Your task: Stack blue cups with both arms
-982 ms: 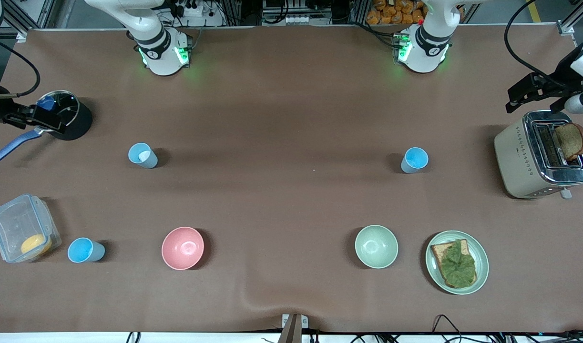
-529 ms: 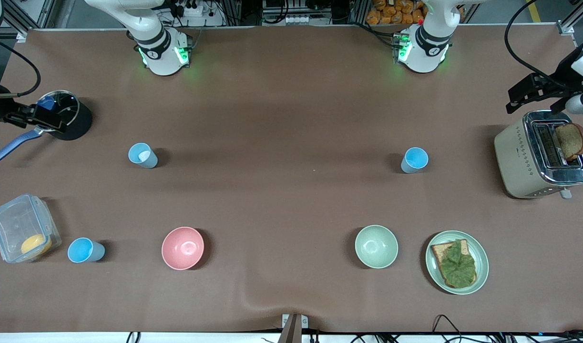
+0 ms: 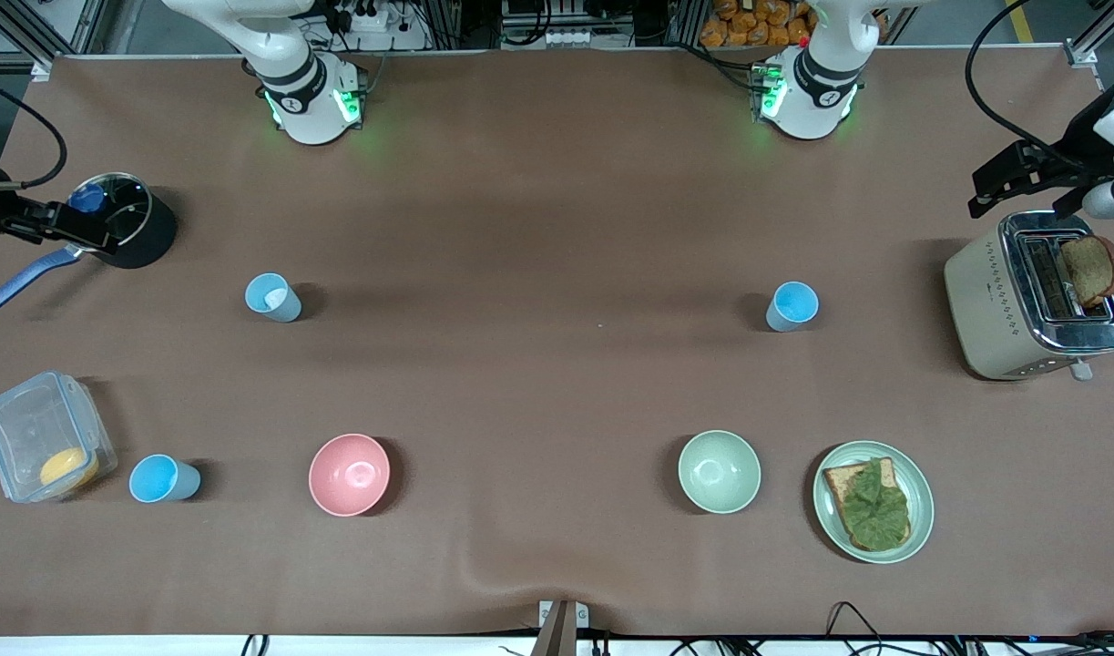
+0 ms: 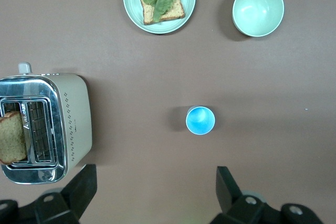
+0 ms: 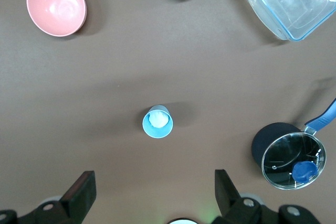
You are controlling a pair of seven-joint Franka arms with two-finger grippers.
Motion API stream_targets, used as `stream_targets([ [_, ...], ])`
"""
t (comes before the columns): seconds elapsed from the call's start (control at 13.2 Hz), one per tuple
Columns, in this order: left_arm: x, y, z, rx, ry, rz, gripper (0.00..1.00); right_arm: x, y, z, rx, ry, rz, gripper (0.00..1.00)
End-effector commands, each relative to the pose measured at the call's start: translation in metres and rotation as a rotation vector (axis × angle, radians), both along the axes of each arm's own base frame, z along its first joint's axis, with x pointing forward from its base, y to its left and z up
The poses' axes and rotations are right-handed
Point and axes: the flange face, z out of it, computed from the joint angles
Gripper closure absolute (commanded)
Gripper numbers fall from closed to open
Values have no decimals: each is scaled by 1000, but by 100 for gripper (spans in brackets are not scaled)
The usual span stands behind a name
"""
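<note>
- I see the brown table (image 3: 557, 383) filling the whole front view, with both arm bases along its edge farthest from the front camera.
- The toaster (image 3: 1030, 296) stands at the left arm's end, with a slice of bread (image 3: 1092, 269) sticking out of one slot.
- The clear box (image 3: 42, 437) is at the right arm's end, with something yellow inside it.
- The black pot (image 3: 124, 219) with a glass lid and a blue handle is also at the right arm's end, farther from the front camera than the clear box.
- The plate (image 3: 921, 483) carries toast with a green leaf on it, and the green bowl (image 3: 719, 471) is just beside it.
- The pink bowl (image 3: 349, 474) sits nearer to the right arm's end.
- I count three blue cups, all upright and well apart. The paler cup (image 3: 271, 297) has a whitish inside. The bright cup (image 3: 792, 305) is on the left arm's half. The third cup (image 3: 162, 479) is between the clear box and the pink bowl.
- The left gripper (image 4: 152, 190) hangs high over the table near the toaster, fingers spread wide, holding nothing.
- The right gripper (image 5: 152, 192) hangs high near the pot, fingers also spread wide and empty.
</note>
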Motion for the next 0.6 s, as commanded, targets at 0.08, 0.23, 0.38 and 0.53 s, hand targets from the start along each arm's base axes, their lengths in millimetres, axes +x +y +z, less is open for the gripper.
stream_targets([
  [0.08,0,4,1,-9,-9,-1,0,2,-3,1,-10,9,-17,0],
  [0.23,0,6,1,-10,-9,2,0,4,-3,-3,-10,15,-18,0],
  [0.38,0,6,1,-8,-9,0,0,6,-2,-9,-7,27,0,0],
  [0.53,0,6,1,-8,-9,0,0,9,-2,-16,-6,37,3,0],
])
